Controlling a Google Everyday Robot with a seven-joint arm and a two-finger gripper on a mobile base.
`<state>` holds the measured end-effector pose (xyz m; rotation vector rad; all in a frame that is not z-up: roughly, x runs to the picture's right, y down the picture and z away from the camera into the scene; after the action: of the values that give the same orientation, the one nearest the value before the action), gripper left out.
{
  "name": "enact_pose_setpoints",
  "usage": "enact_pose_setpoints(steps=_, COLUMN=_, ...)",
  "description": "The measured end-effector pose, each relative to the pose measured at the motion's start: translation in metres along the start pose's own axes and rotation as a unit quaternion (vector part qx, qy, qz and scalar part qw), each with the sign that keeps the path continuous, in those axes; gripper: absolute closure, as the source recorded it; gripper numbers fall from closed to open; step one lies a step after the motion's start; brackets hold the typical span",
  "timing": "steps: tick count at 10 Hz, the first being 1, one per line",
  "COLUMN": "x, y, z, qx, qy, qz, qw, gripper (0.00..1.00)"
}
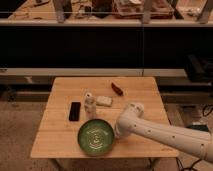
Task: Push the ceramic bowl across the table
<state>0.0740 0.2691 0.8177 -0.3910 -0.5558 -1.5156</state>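
Note:
The ceramic bowl (96,136) is a wide, shallow green dish with pale rings inside. It sits near the front edge of the light wooden table (145,100), a little left of centre. My gripper (119,132) is at the end of the white arm, which reaches in from the lower right. It is low over the table, right against the bowl's right rim. The arm's wrist covers the fingers.
Behind the bowl stand a black phone (75,111), a small white container (90,103) and a pale flat packet (104,101). A dark red object (117,89) lies further back. Dark shelving and a bench run behind the table.

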Motion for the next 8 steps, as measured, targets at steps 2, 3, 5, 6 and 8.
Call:
enact_pose_setpoints(steps=2, x=-0.002, y=-0.007, z=-0.008, qx=-0.003, qy=-0.001, qz=0.014, qw=0.9999, gripper=1.0)
enact_pose_setpoints(steps=3, x=-0.004, y=-0.013, z=-0.015, qx=-0.002, qy=-0.008, qz=0.024, qw=0.9997, gripper=1.0)
enact_pose_setpoints(steps=5, x=0.009, y=-0.018, z=-0.03, qx=0.005, qy=-0.001, qz=0.039, qw=0.9992, gripper=1.0)
enact_pose_setpoints(steps=6, x=0.012, y=-0.02, z=-0.034, qx=0.013, qy=-0.003, qz=0.048, qw=0.9988, gripper=1.0)
enact_pose_setpoints(steps=8, x=0.015, y=-0.027, z=-0.035, qx=0.025, qy=-0.006, qz=0.048, qw=0.9985, gripper=1.0)
